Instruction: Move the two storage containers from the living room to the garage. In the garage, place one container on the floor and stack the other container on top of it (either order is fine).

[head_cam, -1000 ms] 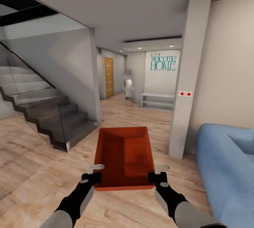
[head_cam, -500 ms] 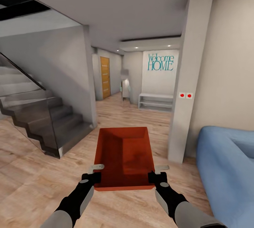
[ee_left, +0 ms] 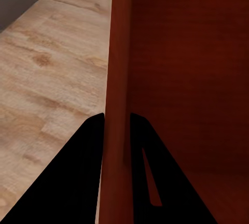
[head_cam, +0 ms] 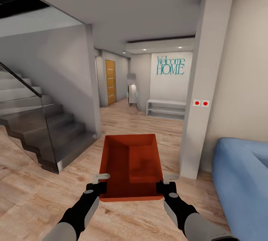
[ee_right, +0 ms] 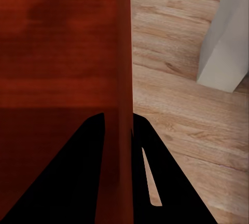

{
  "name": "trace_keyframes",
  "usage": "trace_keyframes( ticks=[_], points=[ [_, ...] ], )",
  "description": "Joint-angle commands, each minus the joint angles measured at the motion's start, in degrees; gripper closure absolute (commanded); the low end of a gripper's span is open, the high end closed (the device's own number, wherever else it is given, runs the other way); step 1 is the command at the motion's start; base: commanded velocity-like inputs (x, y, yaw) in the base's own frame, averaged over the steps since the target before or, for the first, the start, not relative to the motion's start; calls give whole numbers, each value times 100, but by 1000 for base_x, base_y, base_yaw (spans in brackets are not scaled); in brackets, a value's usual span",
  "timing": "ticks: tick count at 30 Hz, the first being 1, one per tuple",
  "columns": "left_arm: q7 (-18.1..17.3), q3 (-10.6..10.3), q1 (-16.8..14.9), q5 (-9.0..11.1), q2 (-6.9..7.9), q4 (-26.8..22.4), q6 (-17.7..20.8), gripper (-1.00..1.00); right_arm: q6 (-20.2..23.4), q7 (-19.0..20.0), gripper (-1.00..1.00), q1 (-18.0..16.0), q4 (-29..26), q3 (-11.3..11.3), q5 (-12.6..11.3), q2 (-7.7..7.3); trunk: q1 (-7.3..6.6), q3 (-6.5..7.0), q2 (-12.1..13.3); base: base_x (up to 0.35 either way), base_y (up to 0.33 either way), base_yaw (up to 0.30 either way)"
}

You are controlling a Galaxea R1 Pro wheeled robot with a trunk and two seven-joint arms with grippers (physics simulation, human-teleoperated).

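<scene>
the orange-red rectangular open-topped plastic bin (head_cam: pixel 131 164) hangs out in front of the robot over the light wood plank floor (head_cam: pixel 33 189), carried level between both arms. the left gripper (head_cam: pixel 97 182) is clamped on the bin's left wall near the near corner; in the left wrist view its two dark fingers (ee_left: pixel 78 172) straddle that wall, one outside, one inside. the right gripper (head_cam: pixel 166 182) pinches the right wall the same way, its fingers (ee_right: pixel 83 167) either side of it.

compared with a second ago the bin and grippers sit in the same spot in the head view, while the room has slid: the grey staircase with a glass balustrade (head_cam: pixel 41 129) has moved left, the white square pillar with two red buttons (head_cam: pixel 201 103) and the blue sofa (head_cam: pixel 242 181) have moved right. that reads as the base rolling forward, not the load shifting.

judging by this, the carry is under way towards the hallway with the orange wooden door (head_cam: pixel 110 81) and the teal "welcome home" lettering (head_cam: pixel 171 65); the garage is not yet reached.
</scene>
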Motion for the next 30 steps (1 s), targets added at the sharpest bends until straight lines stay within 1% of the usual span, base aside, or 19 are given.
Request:
trace_keyframes(
  ticks=[1, 30],
  points=[
    [70, 19, -2, -79, 0, -26, -164, 100, -18, -485, 100, -6, 15, -224, -154, 3, 4, -8, -5, 323, 0, 0],
    [72, 19, -2, -79, 17, -25, -164, 100, -19, -493, 100, -6, 15, -224, -143, 3, 4, -8, -5, 323, 0, 0]
  ],
)
